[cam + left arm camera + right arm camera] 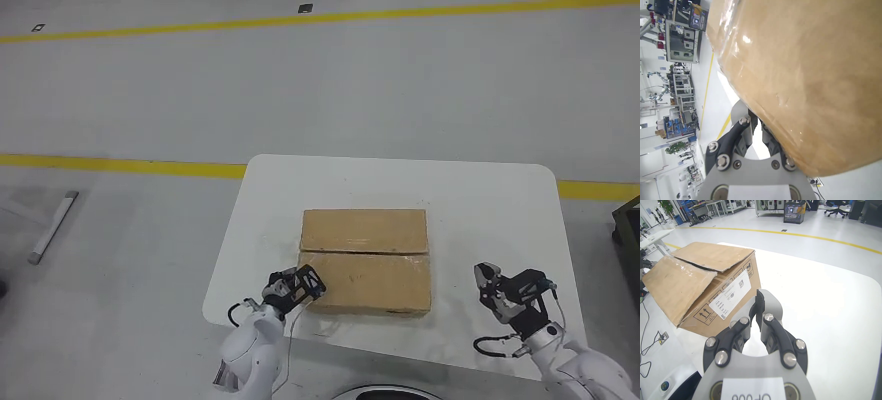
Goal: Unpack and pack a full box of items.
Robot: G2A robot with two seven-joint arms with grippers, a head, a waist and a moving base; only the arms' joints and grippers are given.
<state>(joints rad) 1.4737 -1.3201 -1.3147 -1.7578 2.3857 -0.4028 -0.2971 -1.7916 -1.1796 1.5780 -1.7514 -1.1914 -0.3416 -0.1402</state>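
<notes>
Status: the box (365, 260) sits mid-table (480, 195), both top flaps down, still packed. Unpacking not yet begun, by my reading.

Left gripper (303, 284) is at the box's near left corner, hard against the cardboard. The box edge covers it in the wrist view, so I can't tell whether it is clenched on anything or free.

Right gripper (758, 306) is clenched on nothing, pads together. It hangs over bare table, well apart from the box's right side, where a white label (730, 294) is stuck.

Flap condition: the near flap (677, 275) is glossy with tape. The far flap (713, 255) has a ragged, torn edge along the seam, and a dark gap shows between the two.

Risks as I judge them:
- A push at the left corner w/o support opposite could skew or slide the box toward the near table edge — that corner already sits close to it.
- The torn flap edge may rip further if pulled from one point.
- The taped surface looks slick, so a pinch there could slip off.
- The right gripper must release before it can take a flap. Driving it in clenched would only shove the box.
- Contents unseen, so weight and shift are unknown. Lifting a flap fast may jolt the items.
</notes>
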